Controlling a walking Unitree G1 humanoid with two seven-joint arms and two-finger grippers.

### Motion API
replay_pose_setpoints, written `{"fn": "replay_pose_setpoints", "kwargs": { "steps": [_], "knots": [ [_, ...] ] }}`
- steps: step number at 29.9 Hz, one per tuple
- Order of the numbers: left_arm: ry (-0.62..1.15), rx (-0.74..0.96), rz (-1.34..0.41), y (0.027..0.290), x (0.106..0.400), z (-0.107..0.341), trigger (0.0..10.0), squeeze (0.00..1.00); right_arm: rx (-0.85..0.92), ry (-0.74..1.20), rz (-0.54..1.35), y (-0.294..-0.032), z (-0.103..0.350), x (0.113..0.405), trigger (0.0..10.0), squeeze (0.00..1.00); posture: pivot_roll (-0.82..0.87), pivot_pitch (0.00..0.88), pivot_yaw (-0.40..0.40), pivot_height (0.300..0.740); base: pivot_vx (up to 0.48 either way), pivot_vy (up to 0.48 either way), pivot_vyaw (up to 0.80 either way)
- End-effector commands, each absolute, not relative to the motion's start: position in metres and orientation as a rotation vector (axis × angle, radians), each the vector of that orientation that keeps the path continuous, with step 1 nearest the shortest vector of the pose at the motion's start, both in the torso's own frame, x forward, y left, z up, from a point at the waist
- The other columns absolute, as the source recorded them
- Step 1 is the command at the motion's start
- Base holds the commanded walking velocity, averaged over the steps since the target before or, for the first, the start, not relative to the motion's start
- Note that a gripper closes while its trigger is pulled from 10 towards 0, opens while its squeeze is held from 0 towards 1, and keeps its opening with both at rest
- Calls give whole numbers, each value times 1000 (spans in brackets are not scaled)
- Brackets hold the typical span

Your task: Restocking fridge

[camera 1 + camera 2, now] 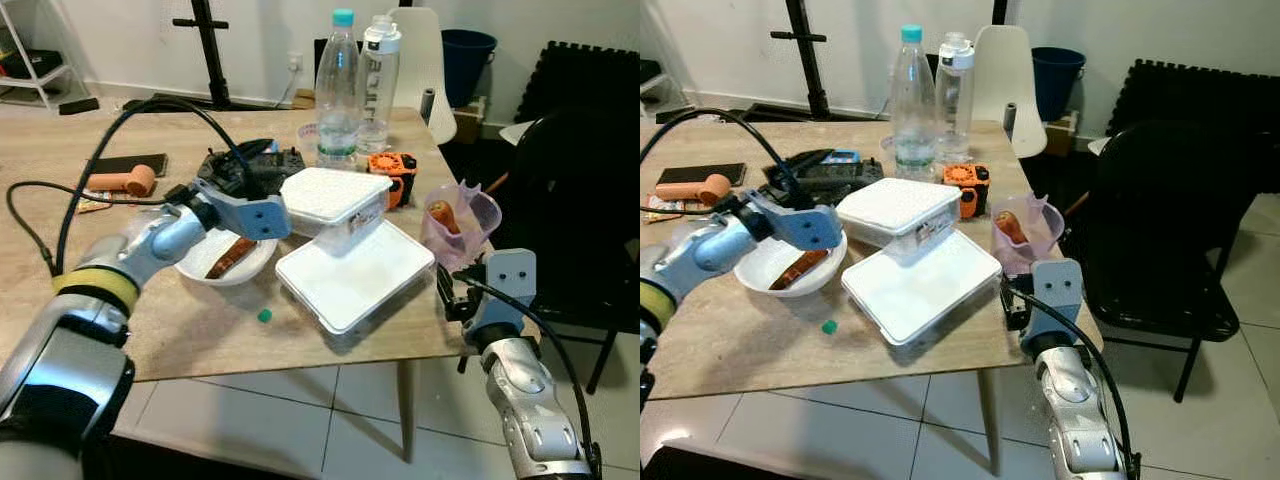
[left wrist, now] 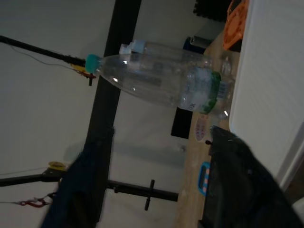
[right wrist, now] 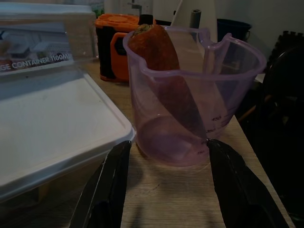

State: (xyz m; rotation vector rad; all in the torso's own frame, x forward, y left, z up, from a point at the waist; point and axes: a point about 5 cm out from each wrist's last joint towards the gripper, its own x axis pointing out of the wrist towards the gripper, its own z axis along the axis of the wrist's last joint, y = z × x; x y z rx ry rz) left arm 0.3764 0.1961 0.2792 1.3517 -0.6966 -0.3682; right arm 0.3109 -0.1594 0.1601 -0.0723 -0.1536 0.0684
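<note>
Looking down through the left eye view, you see a wooden table [image 1: 200, 330] carrying two white-lidded storage containers: a small lidded container [image 1: 334, 203] stacked tilted on a large flat container [image 1: 350, 275]. Your left gripper [image 1: 262, 215] reaches over a white bowl [image 1: 215, 265] holding a brown sausage-like piece [image 1: 230, 257], its blue-grey end just beside the small container's near side; you cannot tell from here whether its fingers are spread or closed. Behind the containers stand a clear water bottle with a teal cap [image 1: 337, 92] and a second clear bottle with a white cap [image 1: 378, 80], an orange-and-black device [image 1: 392, 172] next to them. In the right eye view, your right gripper [image 1: 1012, 303] sits at the table's near edge, just before a purple measuring cup [image 1: 1023, 232] with a carrot [image 1: 1010, 226] standing inside. The left wrist view shows the teal-capped bottle and the white lid's edge beside a dark finger. In the right wrist view, the two black fingers [image 3: 107, 190] are spread wide, flanking the cup's base without touching it.
</note>
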Motion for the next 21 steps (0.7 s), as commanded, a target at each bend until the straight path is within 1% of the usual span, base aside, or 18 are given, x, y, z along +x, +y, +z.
{"fn": "replay_pose_setpoints", "kwargs": {
  "steps": [1, 4, 5, 6, 7, 8, 9, 11, 13, 15, 19, 20, 21],
  "knots": [
    [-683, 1373, -379, 205, 372, 277, 10000, 1000, -67, -129, 70, -160, 154, 310, 10000, 0, -51, 207, -13, 736, 0, 0, 0],
    [-676, 1356, -412, 207, 365, 271, 10000, 1000, -66, -129, 73, -159, 154, 311, 10000, 0, -48, 207, -13, 736, 0, 0, 0],
    [-668, 1336, -424, 207, 363, 269, 10000, 831, -65, -130, 74, -158, 154, 311, 10000, 0, -48, 207, -13, 736, 0, 0, 0],
    [-654, 1289, -454, 204, 359, 266, 10000, 55, -65, -129, 74, -158, 154, 311, 10000, 0, -48, 207, -13, 736, 0, 0, 0],
    [-654, 1289, -454, 204, 359, 266, 10000, 55, -65, -129, 74, -158, 154, 311, 10000, 0, -48, 207, -13, 736, 0, 0, 0],
    [-641, 1222, -537, 196, 351, 259, 10000, 0, -65, -128, 73, -159, 154, 310, 10000, 0, -47, 212, -11, 736, 0, 0, 0],
    [-641, 1222, -537, 196, 351, 259, 10000, 0, -65, -128, 73, -159, 154, 310, 10000, 0, -47, 212, -11, 736, 0, 0, 0],
    [-643, 1216, -631, 185, 339, 249, 10000, 0, -66, -125, 73, -159, 153, 310, 10000, 0, -46, 213, -12, 736, 0, 0, 0],
    [-653, 1259, -716, 177, 327, 238, 10000, 0, -66, -124, 73, -159, 153, 310, 10000, 0, -44, 214, -13, 736, 0, 0, 0],
    [-637, 1282, -782, 174, 318, 225, 10000, 0, -66, -124, 74, -159, 153, 310, 10000, 0, -42, 216, -10, 736, 0, 0, 0],
    [-609, 1286, -823, 174, 313, 215, 10000, 0, -66, -125, 74, -159, 154, 310, 10000, 0, -42, 218, -9, 736, 0, 0, 0],
    [-565, 1291, -872, 174, 307, 207, 10000, 0, -65, -127, 74, -159, 154, 311, 10000, 0, -43, 219, -12, 736, 0, 0, 0],
    [-565, 1291, -872, 174, 307, 207, 10000, 0, -65, -127, 74, -159, 154, 311, 10000, 0, -43, 219, -12, 736, 0, 0, 0]
  ]
}}
